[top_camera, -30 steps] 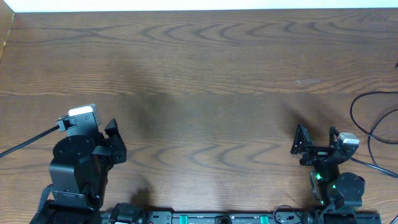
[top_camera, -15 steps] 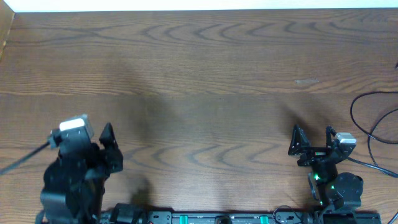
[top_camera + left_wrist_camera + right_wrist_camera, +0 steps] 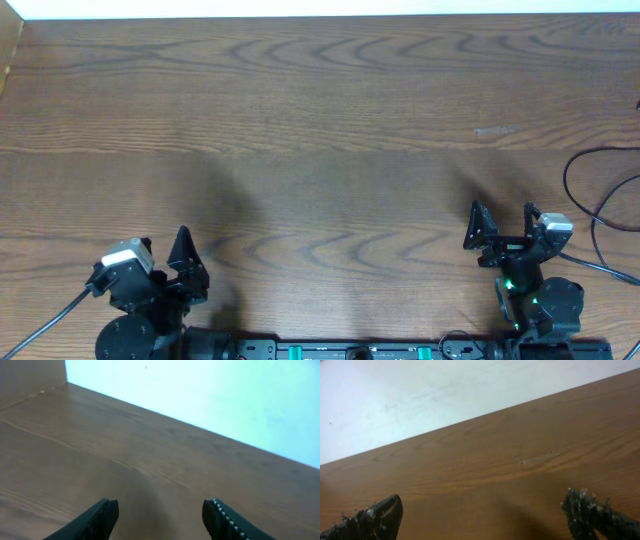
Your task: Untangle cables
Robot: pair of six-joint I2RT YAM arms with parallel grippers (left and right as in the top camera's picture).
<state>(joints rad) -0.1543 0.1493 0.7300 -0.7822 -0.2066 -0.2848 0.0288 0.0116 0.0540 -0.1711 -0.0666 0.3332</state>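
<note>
**Black cable** [image 3: 580, 195]: a thin cord lying in loose loops on the table [image 3: 330, 120] at its far right side, running out of the overhead view there. One strand trails toward my right arm [image 3: 545, 300]; I cannot tell whether it joins the arm, or whether this is one of the cords to be untangled. It lies well apart from both pairs of my fingers and touches neither.

**Right gripper** [image 3: 505, 228]: low at the near edge, right of centre. It is the nearer of my two to the cable and points toward the far edge. Its fingers [image 3: 372, 520] are spread wide, one at each lower corner of the wrist view, with only wood grain between them. A small pale scuff [image 3: 537, 458] marks the tabletop ahead of them.

**Left gripper** [image 3: 161, 520]: at the near left of the table, on the side opposite the cable. Its fingers [image 3: 102, 519] are likewise spread and hold nothing; the ridged inner face of the right-hand one shows in the wrist view. A white camera housing [image 3: 125, 258] sits on this wrist.

**Surroundings**: a pale wall [image 3: 300, 8] rises beyond the table's far edge. A black rail [image 3: 350, 352] with green fittings runs along the near edge between my two arm bases.
</note>
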